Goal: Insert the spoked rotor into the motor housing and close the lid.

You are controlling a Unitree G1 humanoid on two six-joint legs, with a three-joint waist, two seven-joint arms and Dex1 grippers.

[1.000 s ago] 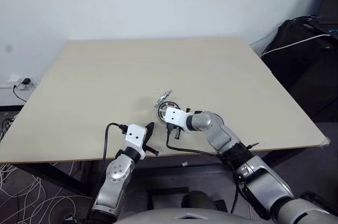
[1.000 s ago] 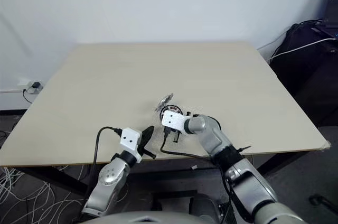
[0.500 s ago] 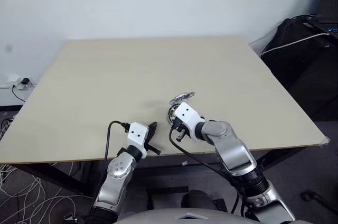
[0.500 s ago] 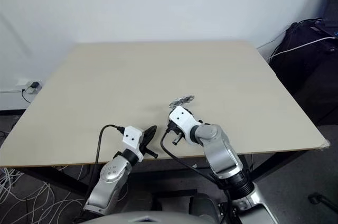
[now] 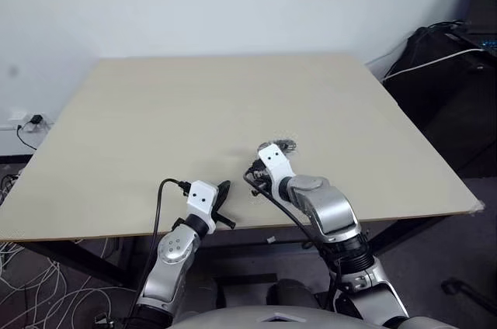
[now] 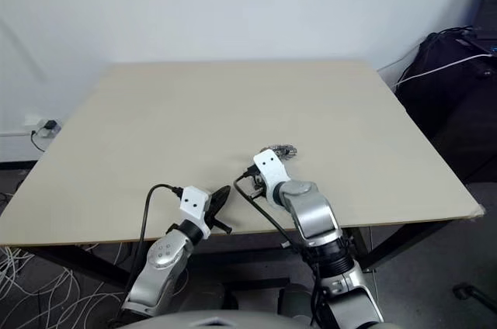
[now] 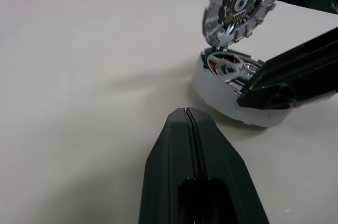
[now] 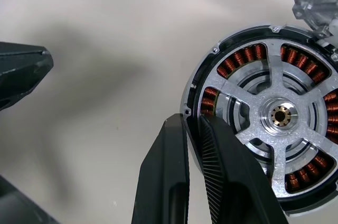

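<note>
Right gripper (image 8: 193, 129) first: its two fingers (image 8: 166, 176) are nearly together, pinching the dark rim of the housing (image 8: 198, 94) between them, one finger outside the rim, the other over the copper windings. From there the rotor (image 8: 277, 115) sits to the right of the fingertips, already down inside the housing, spokes and hub lying flat and level with the windings. Beyond it, at the housing's far edge, the lid (image 7: 240, 5) stands tilted up on its edge, open face toward the housing, lower edge at the rim as if hinged. So the lid's flat face has to swing down over the rotor, I'd say, and the right arm is plainly the nearer one. The left gripper (image 7: 189, 121) has its fingers pressed shut on nothing, hovering over the counter (image 5: 155, 112) just beside the housing on the near side.
</note>
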